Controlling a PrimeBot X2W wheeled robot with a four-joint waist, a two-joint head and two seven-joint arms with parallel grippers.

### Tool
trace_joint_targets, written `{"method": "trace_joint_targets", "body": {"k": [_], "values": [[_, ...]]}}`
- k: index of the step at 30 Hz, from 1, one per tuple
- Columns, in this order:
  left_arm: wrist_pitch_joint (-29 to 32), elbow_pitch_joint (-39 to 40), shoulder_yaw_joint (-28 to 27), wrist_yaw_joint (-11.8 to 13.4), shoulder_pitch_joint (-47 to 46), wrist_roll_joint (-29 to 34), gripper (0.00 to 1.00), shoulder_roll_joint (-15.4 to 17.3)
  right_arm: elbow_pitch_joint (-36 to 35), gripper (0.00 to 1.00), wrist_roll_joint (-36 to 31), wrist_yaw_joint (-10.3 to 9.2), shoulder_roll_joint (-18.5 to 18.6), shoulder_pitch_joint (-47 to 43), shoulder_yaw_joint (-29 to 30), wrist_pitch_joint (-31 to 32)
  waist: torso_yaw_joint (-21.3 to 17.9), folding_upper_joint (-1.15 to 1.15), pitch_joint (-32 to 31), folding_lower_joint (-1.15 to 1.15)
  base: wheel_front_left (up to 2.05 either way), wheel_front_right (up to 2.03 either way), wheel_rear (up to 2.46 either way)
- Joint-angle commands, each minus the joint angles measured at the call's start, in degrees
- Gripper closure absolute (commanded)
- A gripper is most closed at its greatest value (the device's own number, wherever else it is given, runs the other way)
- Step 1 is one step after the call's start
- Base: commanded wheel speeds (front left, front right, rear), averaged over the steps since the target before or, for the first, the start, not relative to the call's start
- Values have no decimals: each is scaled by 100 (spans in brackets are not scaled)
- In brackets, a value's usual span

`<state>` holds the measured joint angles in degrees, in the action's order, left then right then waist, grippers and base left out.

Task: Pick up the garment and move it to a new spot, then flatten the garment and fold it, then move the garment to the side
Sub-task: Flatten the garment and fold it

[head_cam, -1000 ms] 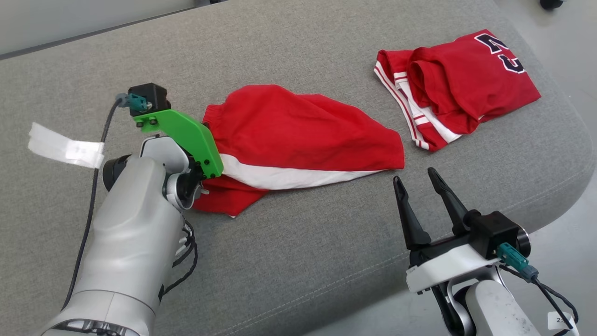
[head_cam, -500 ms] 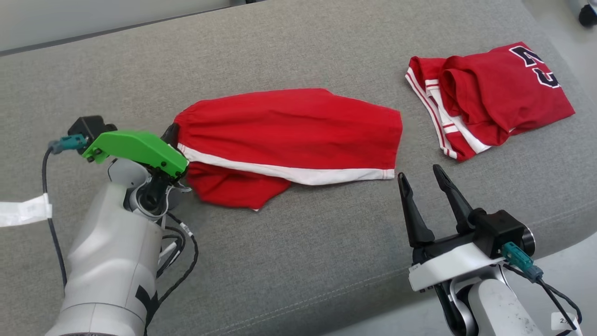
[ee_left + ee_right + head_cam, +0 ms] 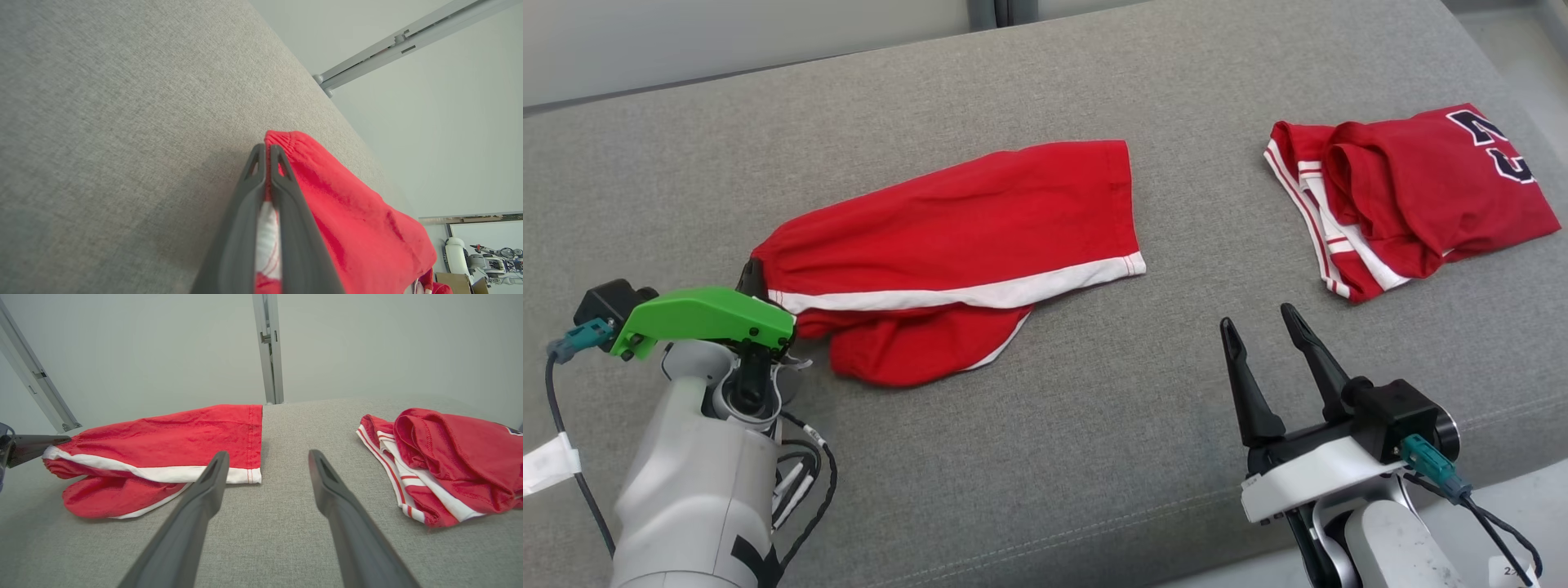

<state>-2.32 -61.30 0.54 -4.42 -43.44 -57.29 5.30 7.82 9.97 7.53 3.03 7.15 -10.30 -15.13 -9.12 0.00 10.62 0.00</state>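
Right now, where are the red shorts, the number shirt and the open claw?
red shorts (image 3: 980,220): head view, upper leg
number shirt (image 3: 1441,181): head view, red front
right gripper (image 3: 1256,316): head view, between fingertips

A broad gap of bare grey cushion (image 3: 1209,204) separates the red shorts (image 3: 964,220) from the red jersey (image 3: 1445,188); the near strip before both lies open.

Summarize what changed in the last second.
The left gripper closed on the red shorts at the waistband and dragged them toward the robot's left, away from the jersey, stretching them out. Head camera shifted too. Jersey stayed put; right gripper stayed open and empty.
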Motion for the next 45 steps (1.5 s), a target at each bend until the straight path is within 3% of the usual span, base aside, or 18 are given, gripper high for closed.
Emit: {"method": "trace_joint_targets", "body": {"k": [1,7,8,9,10,12,18,31,37,45], "values": [[-69,-20,-31,57,95,-42,100,39,13,0,-24,-9,21,-8,-15,3,75,0,-46,0,0,0,0],[-399,31,80,84,231,159,98,72,46,0,-23,-9,33,-35,-66,4,194,0,-126,0,0,0,0],[-495,57,161,65,271,273,71,95,56,0,-22,-9,32,-49,-65,3,210,0,-146,0,0,0,0],[-619,102,254,29,306,379,24,123,64,0,-17,-9,30,-62,-72,3,223,0,-164,0,0,0,0],[-749,153,333,-5,346,468,0,141,72,0,-7,-9,28,-73,-78,3,238,0,-188,0,0,0,0],[-1108,342,653,-20,524,949,0,286,91,0,27,-9,24,-115,-91,3,289,0,-271,0,0,0,0],[-1285,989,844,175,995,1548,0,434,89,0,58,-9,17,-189,-139,4,400,0,-427,0,0,0,0],[-1284,4365,588,838,3633,3253,0,276,78,0,119,-9,10,-389,-161,4,615,0,-870,0,0,0,0],[-1278,5390,436,802,4530,3910,0,109,205,0,266,-9,7,-496,-177,3,667,0,-1036,0,0,0,0],[-1278,5723,367,662,5162,4538,0,-131,348,0,386,-9,0,-587,-254,4,672,0,-1186,0,0,0,0]]}}
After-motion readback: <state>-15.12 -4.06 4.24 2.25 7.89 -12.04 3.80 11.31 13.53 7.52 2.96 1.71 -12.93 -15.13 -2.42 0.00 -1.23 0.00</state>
